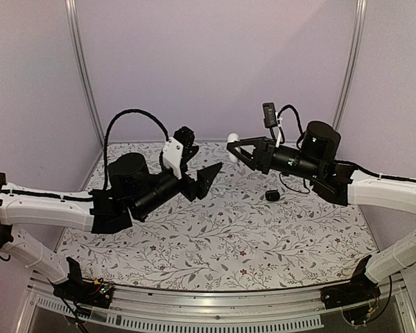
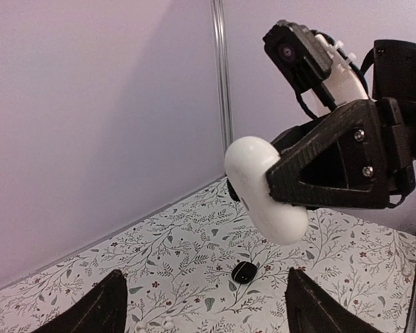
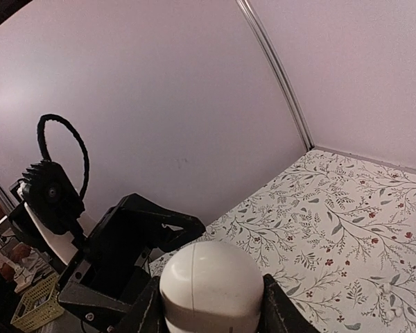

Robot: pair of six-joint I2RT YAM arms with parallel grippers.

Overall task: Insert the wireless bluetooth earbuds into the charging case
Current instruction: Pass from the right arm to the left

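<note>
right claw (image 1: pixel 234 146) clamps what looks like the white charging case (image 2: pixel 263 187); left claw (image 2: pixel 209 305) stands wide, holding nothing.

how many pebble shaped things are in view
2. A white pebble is gripped in the right pincer above the table; a dark pebble lies on the table. Others may be hidden.

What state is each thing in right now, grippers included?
white charging case: held above the table, looks closed.
right gripper: shut on the white charging case.
left gripper: open, empty, facing the case.
small black object: lying on the table, untouched.
</note>
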